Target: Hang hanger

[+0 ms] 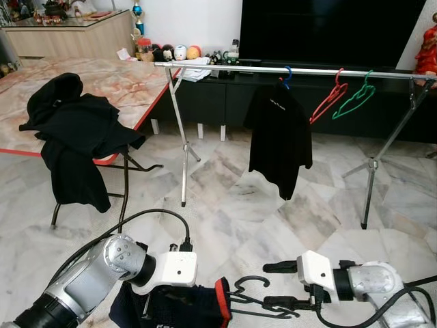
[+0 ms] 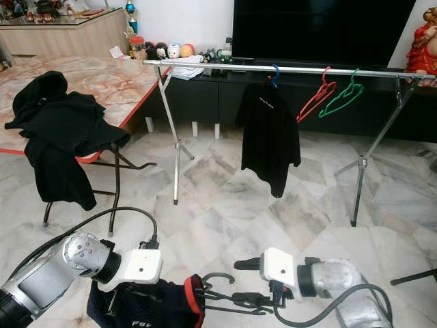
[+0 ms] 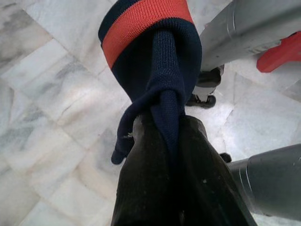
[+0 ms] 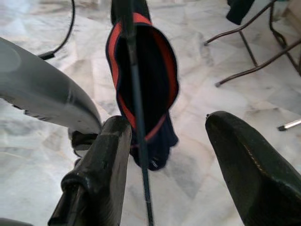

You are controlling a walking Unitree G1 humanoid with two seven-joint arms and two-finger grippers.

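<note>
A navy garment (image 1: 179,307) with an orange-red neckband hangs low in front of me, and my left gripper (image 3: 167,123) is shut on a bunched fold of it. A black hanger (image 1: 251,296) lies across the neck opening, its hook curling up to the right of the band. My right gripper (image 1: 268,284) is open. Its lower finger sits beside the hanger's wire (image 4: 138,141), and the upper finger stands well apart. The silver clothes rail (image 1: 273,70) crosses the room ahead, above both grippers.
On the rail hang a black shirt (image 1: 278,137) on a blue hanger, a red hanger (image 1: 328,99) and a green hanger (image 1: 355,99). The rack's legs (image 1: 183,157) stand on the marble floor. A folding table (image 1: 123,82) at left carries black clothes (image 1: 75,130).
</note>
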